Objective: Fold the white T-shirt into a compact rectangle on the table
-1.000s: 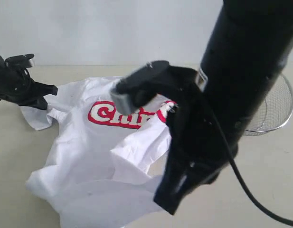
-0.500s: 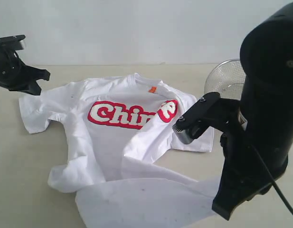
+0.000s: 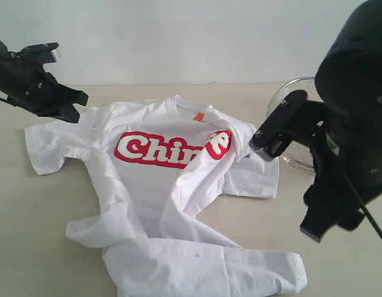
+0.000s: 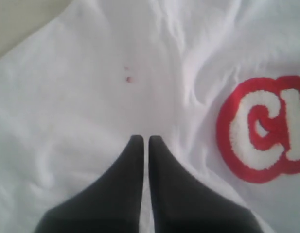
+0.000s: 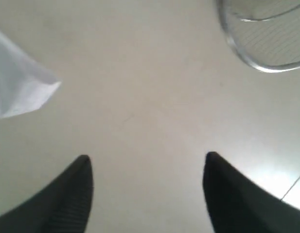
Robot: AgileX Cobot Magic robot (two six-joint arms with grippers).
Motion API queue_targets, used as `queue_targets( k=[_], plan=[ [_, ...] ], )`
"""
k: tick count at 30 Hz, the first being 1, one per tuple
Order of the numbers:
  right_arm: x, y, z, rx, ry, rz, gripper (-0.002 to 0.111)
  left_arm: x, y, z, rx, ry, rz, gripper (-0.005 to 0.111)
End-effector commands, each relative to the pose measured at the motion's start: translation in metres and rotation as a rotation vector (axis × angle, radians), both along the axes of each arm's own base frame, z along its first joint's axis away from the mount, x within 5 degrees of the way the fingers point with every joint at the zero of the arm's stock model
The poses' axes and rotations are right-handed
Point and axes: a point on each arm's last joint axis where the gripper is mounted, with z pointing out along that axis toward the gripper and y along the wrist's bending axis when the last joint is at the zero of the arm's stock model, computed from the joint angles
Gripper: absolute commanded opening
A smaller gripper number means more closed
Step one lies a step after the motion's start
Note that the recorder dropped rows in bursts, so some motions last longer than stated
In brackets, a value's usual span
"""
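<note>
The white T-shirt (image 3: 147,192) lies chest up on the table (image 3: 30,204), its red-outlined lettering (image 3: 166,148) and orange neck tag (image 3: 199,116) showing. One side is folded diagonally across the chest, and the bottom hem is bunched in a roll near the front edge. My left gripper (image 3: 72,106) hovers at the shirt's far left shoulder; its fingers (image 4: 135,150) are shut, with the cloth (image 4: 91,97) lying beneath them. My right gripper (image 3: 314,228) hangs open over bare table to the right of the shirt. A shirt corner (image 5: 18,92) lies off to one side of it.
A wire basket (image 3: 283,99) stands at the back right, partly behind the right arm, and its rim (image 5: 261,43) shows in the right wrist view. A grey-white wall runs behind the table. Bare beige tabletop (image 5: 150,97) lies under the right gripper.
The right arm has swung back to the right and its jaws have opened, leaving the shirt's hem rolled on the table at the front. The left gripper has shifted slightly toward the shoulder.
</note>
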Motion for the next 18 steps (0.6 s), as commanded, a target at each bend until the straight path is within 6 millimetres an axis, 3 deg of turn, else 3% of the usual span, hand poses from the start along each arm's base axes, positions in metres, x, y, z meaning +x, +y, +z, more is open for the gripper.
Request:
queue_targets(
  k=[1, 4, 6, 9, 15, 18],
  plan=[
    [0.026, 0.009, 0.010, 0.117, -0.300, 0.041, 0.026, 0.001, -0.028, -0.003, -0.002, -0.024, -0.047, 0.004],
    [0.049, 0.024, 0.016, 0.271, -0.392, 0.023, 0.000, 0.000, -0.045, -0.014, 0.001, -0.008, -0.082, 0.004],
    [0.067, 0.026, 0.020, 0.296, -0.424, -0.014, 0.002, 0.000, -0.052, -0.020, 0.005, -0.006, -0.093, 0.004],
    [0.098, 0.026, 0.024, 0.302, -0.454, -0.047, 0.011, 0.000, -0.060, -0.028, -0.001, 0.009, -0.102, 0.004],
    [0.152, 0.033, 0.026, 0.306, -0.455, -0.072, 0.056, -0.003, -0.074, -0.035, -0.010, 0.030, -0.129, 0.004],
    [0.172, 0.042, 0.021, 0.310, -0.449, -0.084, 0.059, -0.005, -0.083, -0.039, -0.008, 0.038, -0.148, 0.004]
  ],
)
